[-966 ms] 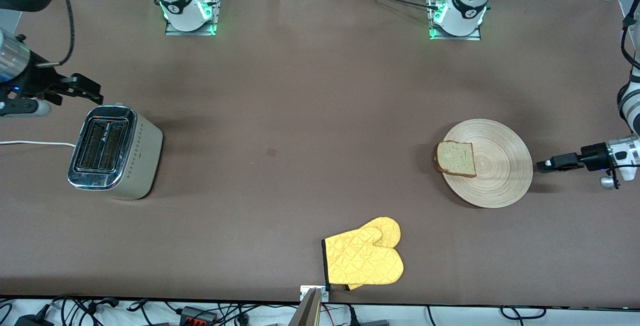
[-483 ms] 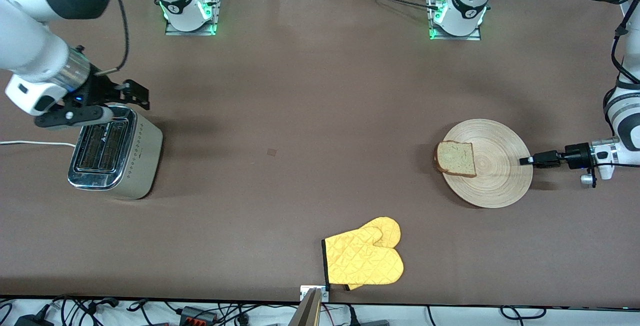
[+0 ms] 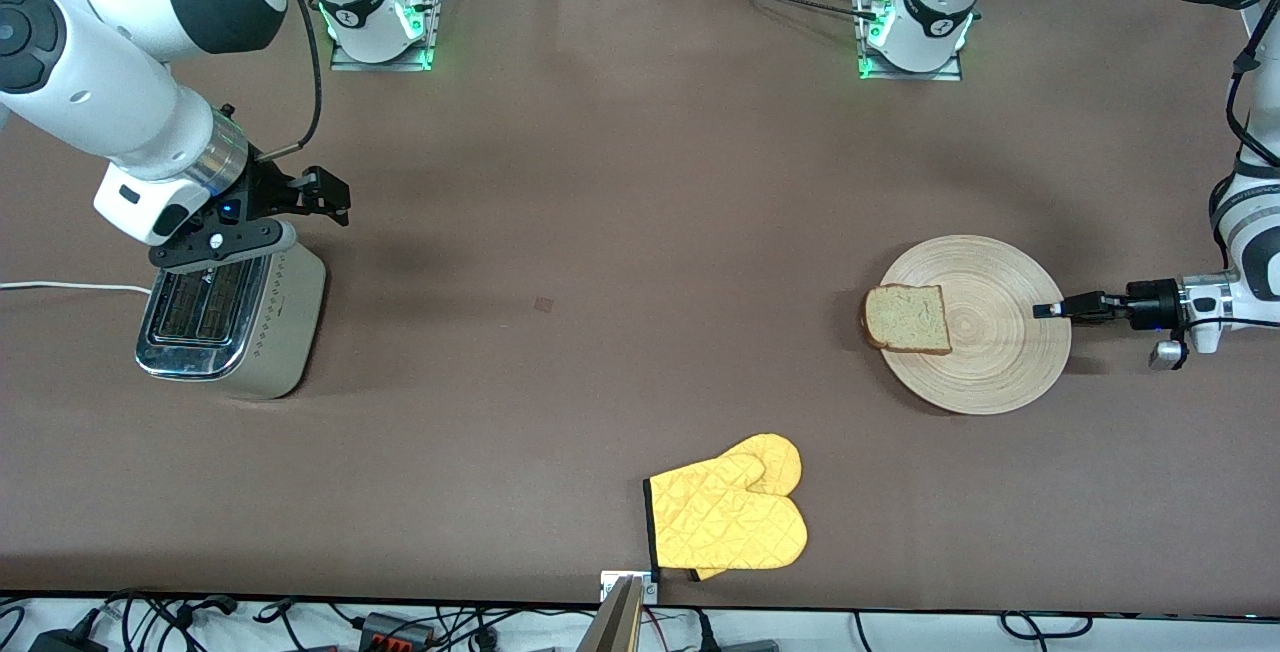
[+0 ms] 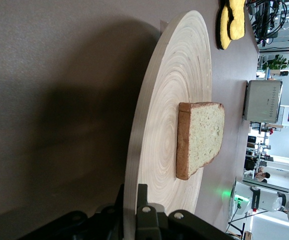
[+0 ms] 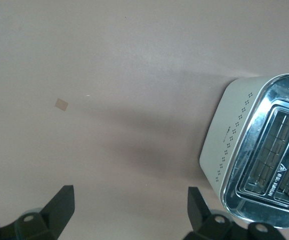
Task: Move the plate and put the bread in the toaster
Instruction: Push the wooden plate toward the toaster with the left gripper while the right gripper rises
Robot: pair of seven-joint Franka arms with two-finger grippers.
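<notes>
Bread (image 3: 908, 318) sits flat on the plate (image 3: 1000, 372), pushed out to the rim that faces the right arm's end of the table, crust overhanging the edge a touch, and the left wrist view shows the slice (image 4: 200, 137) lying on the ringed wood (image 4: 157, 125) with its darker crust turned toward the camera. The plate rests on the brown table (image 3: 620, 232) toward the left arm's end, and the left gripper (image 3: 1045, 310) comes in low and level at the rim nearest its own arm, its fingers drawn in on that edge with the wood caught between them; the wrist view has the plate's rim running straight into the black finger mounts. Over at the right arm's end, the toaster (image 3: 232, 307) stands upright with its two slots facing up, chrome top shining, white cord (image 3: 60, 286) trailing off toward the table's edge. The right gripper (image 3: 335, 197) hangs in the air just over the toaster's end farthest from the front camera, fingers spread wide with nothing between them, and its wrist view looks down past both black fingertips (image 5: 62, 205) onto bare tabletop with the toaster (image 5: 257, 160) off to one side. Nearer the front camera, roughly midway between the two arms' ends, a yellow oven mitt (image 3: 728, 515) lies flat at the table's edge, well apart from plate and toaster alike
</notes>
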